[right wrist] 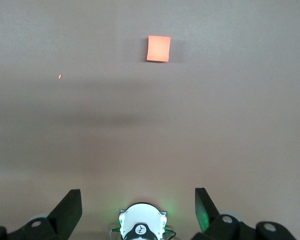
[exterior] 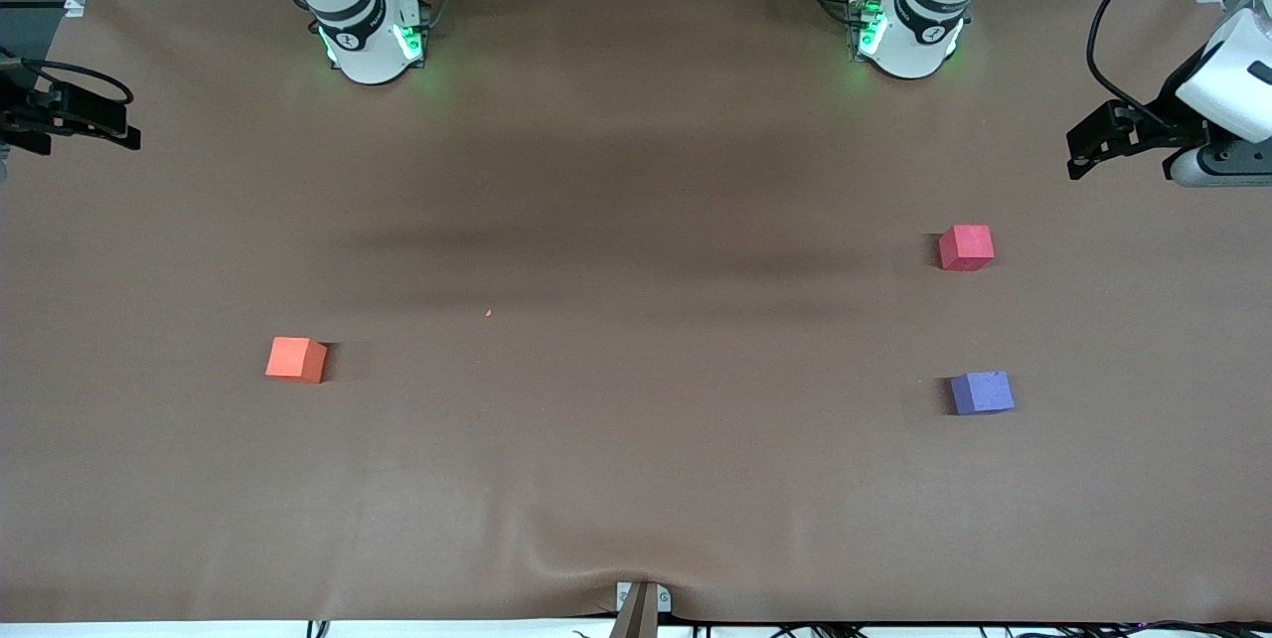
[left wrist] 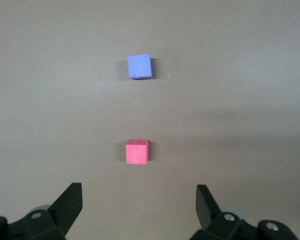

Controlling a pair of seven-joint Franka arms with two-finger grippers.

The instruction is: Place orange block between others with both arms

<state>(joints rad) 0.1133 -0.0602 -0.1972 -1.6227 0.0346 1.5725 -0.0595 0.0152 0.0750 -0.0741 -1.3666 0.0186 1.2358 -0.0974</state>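
The orange block (exterior: 296, 359) lies on the brown table toward the right arm's end; it also shows in the right wrist view (right wrist: 158, 48). The others lie toward the left arm's end: a pinkish-red cube (exterior: 965, 247) and a purple-blue cube (exterior: 982, 393) nearer the front camera, with a bare gap between them. Both also show in the left wrist view, pinkish-red cube (left wrist: 137, 152) and purple-blue cube (left wrist: 139, 66). My left gripper (left wrist: 139, 192) hangs open high above the table, holding nothing. My right gripper (right wrist: 138, 196) also hangs open and holds nothing, high over the table.
The two arm bases (exterior: 370, 40) (exterior: 909, 34) stand along the table's back edge. My black grippers with cables reach in at both table ends (exterior: 70, 116) (exterior: 1113, 136). A tiny orange speck (exterior: 488, 313) lies mid-table. A small bracket (exterior: 642, 602) sits at the front edge.
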